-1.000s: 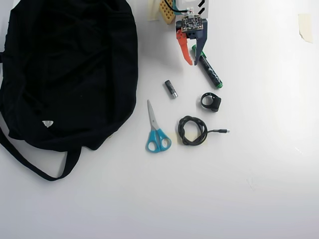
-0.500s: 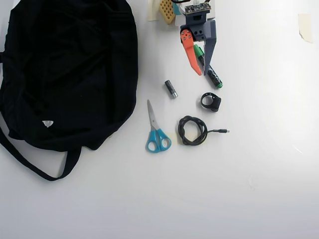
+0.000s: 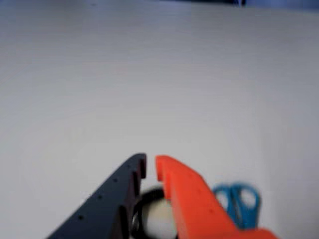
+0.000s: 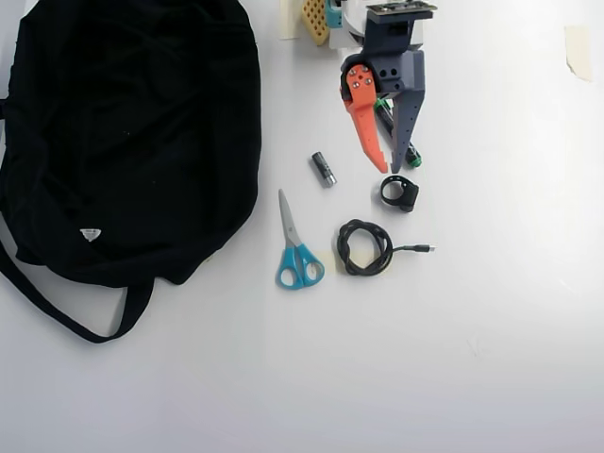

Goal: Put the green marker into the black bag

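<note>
The green marker [image 4: 412, 158] lies slanted on the white table at the top centre of the overhead view, and the arm hides most of its barrel. My gripper [image 4: 389, 170] hangs over it, its orange and dark fingers narrowing to a small gap at the tips. The marker passes under the dark finger and is not between the tips. In the wrist view my gripper [image 3: 150, 167] shows the same narrow gap with nothing in it; the marker is out of that view. The black bag [image 4: 132, 132] lies slumped at the left, well apart from the arm.
A short grey-black cylinder [image 4: 324, 169] lies left of the fingertips. A small black ring [image 4: 400, 192] sits just below them, then a coiled black cable [image 4: 364, 247]. Blue-handled scissors [image 4: 297, 250] appear blurred in the wrist view [image 3: 239, 199]. Tape [image 4: 578, 52] marks the top right.
My gripper has moved down the overhead view along the marker, its tips going from the marker's upper end to near its lower end. The marker has stayed where it was.
</note>
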Controlling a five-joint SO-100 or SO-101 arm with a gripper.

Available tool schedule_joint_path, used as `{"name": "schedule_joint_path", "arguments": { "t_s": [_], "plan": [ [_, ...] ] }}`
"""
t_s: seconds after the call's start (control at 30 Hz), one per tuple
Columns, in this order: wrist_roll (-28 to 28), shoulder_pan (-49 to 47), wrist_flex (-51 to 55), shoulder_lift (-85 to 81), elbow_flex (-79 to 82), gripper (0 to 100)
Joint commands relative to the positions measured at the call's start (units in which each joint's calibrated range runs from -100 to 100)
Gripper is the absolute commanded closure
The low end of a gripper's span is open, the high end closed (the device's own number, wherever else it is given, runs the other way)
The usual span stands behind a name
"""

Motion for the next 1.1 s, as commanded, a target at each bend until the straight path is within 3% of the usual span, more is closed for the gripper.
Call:
{"name": "schedule_joint_path", "arguments": {
  "t_s": [0.0, 0.3, 0.43, 0.63, 1.07],
  "plan": [
    [0.71, 1.62, -1.11, 6.45, -13.12, 97],
    [0.35, 3.64, -0.68, 21.05, -33.6, 98],
    [-3.06, 5.06, -0.6, 25.2, -38.99, 98],
    [0.14, 5.29, -1.03, 30.76, -44.65, 98],
    [0.14, 5.21, -1.11, 31.84, -46.09, 98]
  ]
}}
